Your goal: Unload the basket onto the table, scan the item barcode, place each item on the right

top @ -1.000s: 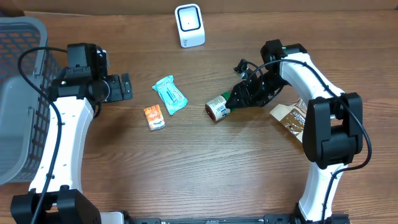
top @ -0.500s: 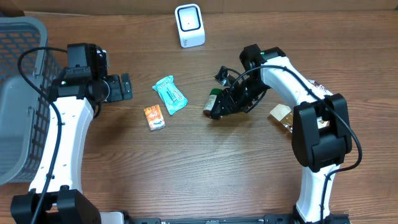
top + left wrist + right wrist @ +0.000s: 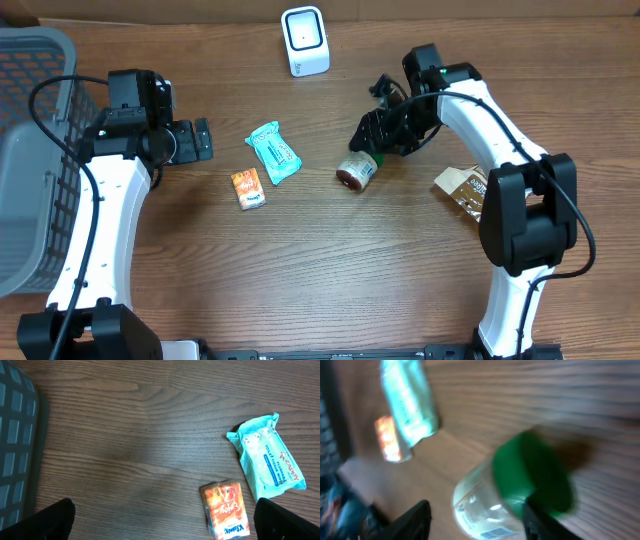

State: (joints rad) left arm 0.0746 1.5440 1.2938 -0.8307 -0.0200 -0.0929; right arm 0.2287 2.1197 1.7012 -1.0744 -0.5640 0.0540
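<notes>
Wood-grain table [image 3: 330,260], white scanner [image 3: 304,40] at the far edge. The jar [image 3: 354,173] lies on its side mid-table, well short of the scanner and just right of the teal packet [image 3: 273,152].

Right gripper [image 3: 477,512]: jaws partway apart astride the jar's lid end, with wood showing between one finger and the glass, so no firm hold as far as the blurred wrist view shows. Left gripper [image 3: 198,140]: wide open, empty, parked near the basket [image 3: 30,60].

Risks:
- A round jar on its side may roll if nudged.
- Smooth glass could slip from a shallow pinch at the lid.
- The barcode could end up facing away from the scanner, so nothing reads.

Jar: clear glass, green screw lid, dark contents, pale printed label; what may be a barcode shows low on the label, though it is blurred.
</notes>
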